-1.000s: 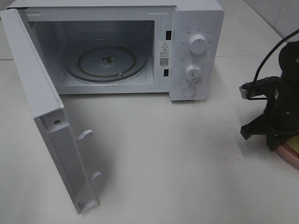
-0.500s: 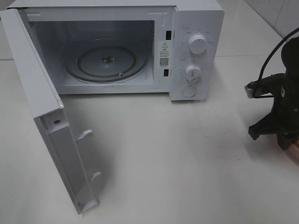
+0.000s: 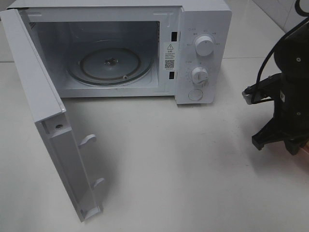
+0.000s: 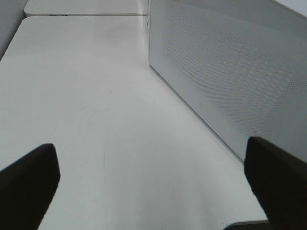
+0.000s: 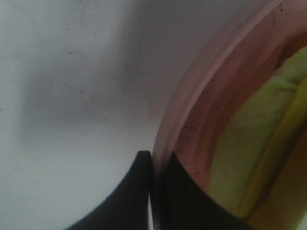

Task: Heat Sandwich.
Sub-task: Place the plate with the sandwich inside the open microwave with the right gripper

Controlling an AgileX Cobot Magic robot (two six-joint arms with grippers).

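Sandwich [image 5: 249,143] (yellow-green filling) on pink plate [image 5: 192,110]

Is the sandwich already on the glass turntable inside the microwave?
No, the glass turntable in the open microwave holds nothing, and the sandwich lies on the pink plate.

The microwave [image 3: 203,29] is sitting at the back of the table [image 3: 183,169], its door [image 3: 34,96] standing open forward on the left. The turntable [image 3: 110,65] is lying inside. The right gripper [image 5: 152,160] is sitting front-right of the microwave, pinching the rim of the plate [image 5: 192,110], on which the sandwich [image 5: 249,158] is lying. The left gripper [image 4: 151,153] is hanging over the table beside a panel [image 4: 230,72].
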